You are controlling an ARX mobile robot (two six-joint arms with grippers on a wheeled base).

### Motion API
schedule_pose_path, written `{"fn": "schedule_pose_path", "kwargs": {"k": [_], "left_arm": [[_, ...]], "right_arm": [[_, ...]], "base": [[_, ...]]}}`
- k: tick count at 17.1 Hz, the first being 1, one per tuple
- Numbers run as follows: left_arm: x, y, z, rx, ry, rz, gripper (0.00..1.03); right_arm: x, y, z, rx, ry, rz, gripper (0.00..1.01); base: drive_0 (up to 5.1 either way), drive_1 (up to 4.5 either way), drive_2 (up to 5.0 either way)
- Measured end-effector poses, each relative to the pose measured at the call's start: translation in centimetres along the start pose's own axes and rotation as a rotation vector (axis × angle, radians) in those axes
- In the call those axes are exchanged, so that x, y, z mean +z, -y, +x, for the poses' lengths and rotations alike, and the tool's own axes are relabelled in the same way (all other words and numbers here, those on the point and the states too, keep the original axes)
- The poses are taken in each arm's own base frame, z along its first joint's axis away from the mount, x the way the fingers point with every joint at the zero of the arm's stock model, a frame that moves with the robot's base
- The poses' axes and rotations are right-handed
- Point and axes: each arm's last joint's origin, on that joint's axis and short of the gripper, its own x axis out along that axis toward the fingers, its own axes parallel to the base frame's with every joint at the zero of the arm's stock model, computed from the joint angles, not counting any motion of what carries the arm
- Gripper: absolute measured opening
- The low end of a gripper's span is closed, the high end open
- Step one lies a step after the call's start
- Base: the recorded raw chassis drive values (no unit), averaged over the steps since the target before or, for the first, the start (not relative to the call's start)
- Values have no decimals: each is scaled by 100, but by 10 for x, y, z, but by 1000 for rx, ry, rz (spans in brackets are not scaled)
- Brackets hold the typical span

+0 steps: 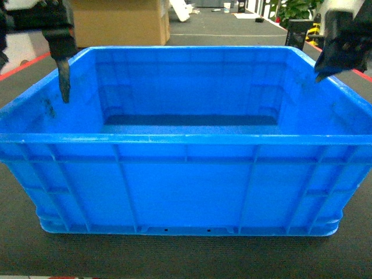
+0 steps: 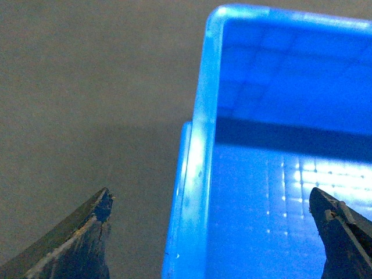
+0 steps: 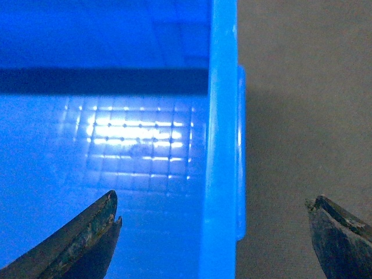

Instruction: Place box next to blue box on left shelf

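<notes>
The box [image 1: 186, 174] is a large bright blue crate and stands empty on a dark grey surface, filling the head view. My left gripper [image 1: 39, 75] hangs open above the crate's left wall. In the left wrist view the left gripper [image 2: 210, 197] has the wall's rim [image 2: 195, 174] between its dark fingers, one inside and one outside. My right gripper [image 1: 343, 67] is open over the right wall. The right wrist view shows the right gripper [image 3: 213, 200] spread either side of that rim [image 3: 222, 145]. Neither gripper touches the crate. The left shelf and its blue box are out of view.
A cardboard carton [image 1: 119, 23] stands behind the crate at the back left. A black bin [image 1: 299, 32] and green plants [image 1: 296, 9] are at the back right. Red floor tape [image 1: 23, 65] runs along the left side.
</notes>
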Motion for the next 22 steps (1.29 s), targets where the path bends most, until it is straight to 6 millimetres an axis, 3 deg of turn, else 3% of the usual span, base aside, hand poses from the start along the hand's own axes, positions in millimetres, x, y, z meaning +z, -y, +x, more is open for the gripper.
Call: {"fn": "schedule_pose_path", "kwargs": {"k": [3, 9, 10, 11, 15, 16, 18, 20, 22], "left_arm": [[-16, 4, 18, 5, -101, 22, 98], [-21, 7, 27, 31, -148, 40, 98], [-23, 6, 30, 47, -155, 46, 91], [-24, 6, 30, 51, -163, 49, 82], [-24, 6, 29, 40, -196, 73, 43], [-24, 6, 29, 44, -197, 77, 40], [-24, 4, 30, 45, -201, 100, 24], [-24, 5, 29, 51, -195, 133, 22], [-25, 5, 29, 58, -176, 146, 21]], "right_arm": [[-20, -5, 26, -17, -108, -12, 98], [-17, -5, 30, -21, -98, -8, 98], [-19, -5, 32, -23, -105, -9, 98], [-20, -5, 33, -24, -113, -8, 94], [-20, -5, 34, -32, -105, -10, 55], [-20, -5, 34, -31, -105, -11, 52], [-20, -4, 34, -39, -104, -14, 34], [-19, -4, 34, -44, -101, -13, 23], [-19, -4, 34, -43, -92, -11, 22]], "base": [[0, 0, 0], [0, 0, 0], [0, 0, 0], [0, 0, 0], [0, 0, 0], [0, 0, 0], [0, 0, 0], [0, 0, 0], [0, 0, 0]]}}
